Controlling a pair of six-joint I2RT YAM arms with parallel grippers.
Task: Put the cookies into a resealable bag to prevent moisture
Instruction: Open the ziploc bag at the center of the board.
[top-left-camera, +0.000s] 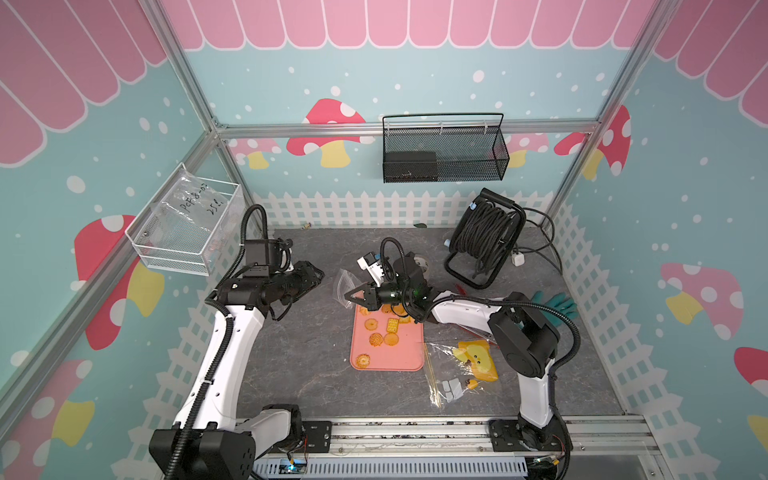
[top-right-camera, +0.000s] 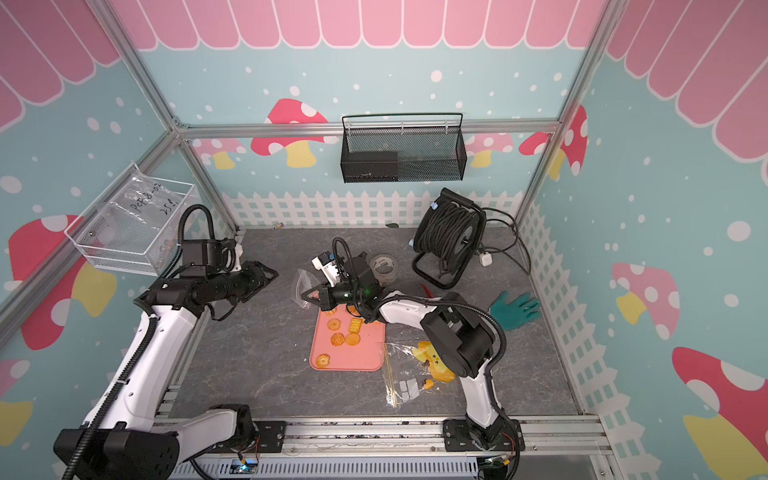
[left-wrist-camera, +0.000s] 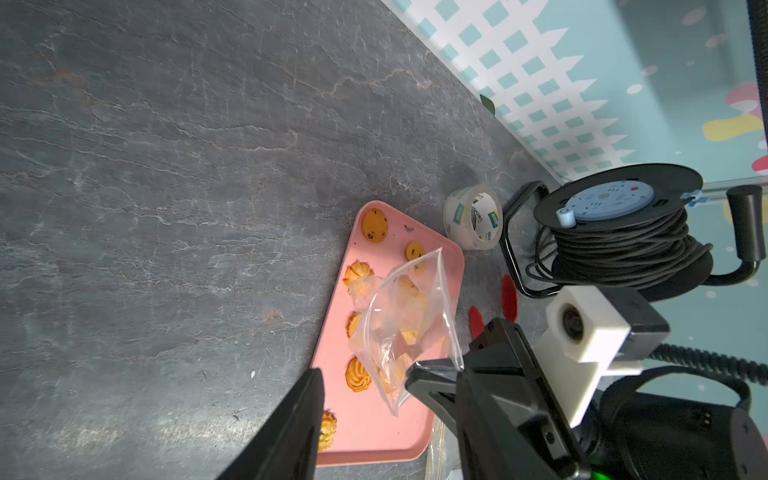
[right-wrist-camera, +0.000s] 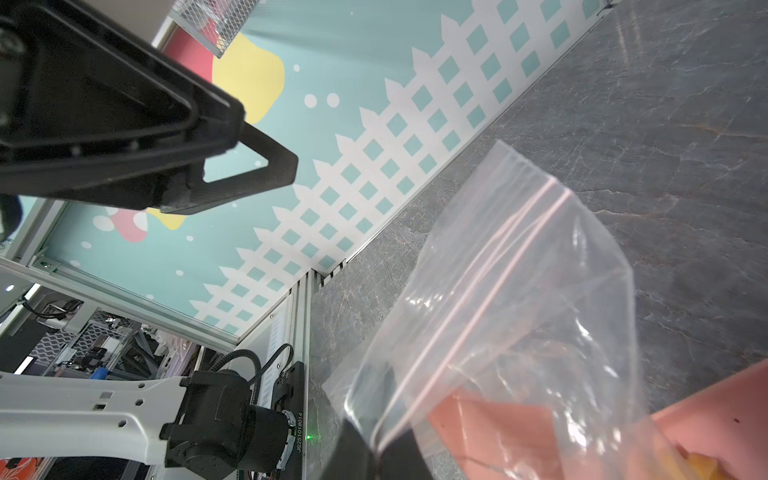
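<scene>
Several golden cookies (top-left-camera: 376, 340) lie on a pink tray (top-left-camera: 395, 361) in mid-table; the left wrist view shows them (left-wrist-camera: 374, 224) too. My right gripper (top-left-camera: 348, 297) hovers at the tray's far end, shut on one edge of the clear resealable bag (top-left-camera: 344, 281). In the right wrist view the bag (right-wrist-camera: 519, 311) hangs with its red zip strip, pinched at my right gripper (right-wrist-camera: 376, 451). Cookies show through the plastic (left-wrist-camera: 407, 324); I cannot tell whether any are inside. My left gripper (top-left-camera: 319, 274) is open and empty, just left of the bag, both of its fingers (left-wrist-camera: 299, 415) in view.
A tape roll (top-left-camera: 422, 264) and a black cable reel (top-left-camera: 484, 245) stand behind the tray. A green glove (top-left-camera: 555, 301) lies far right. A larger clear bag with a yellow item (top-left-camera: 469, 365) lies right of the tray. Wire baskets (top-left-camera: 187, 232) hang on the walls.
</scene>
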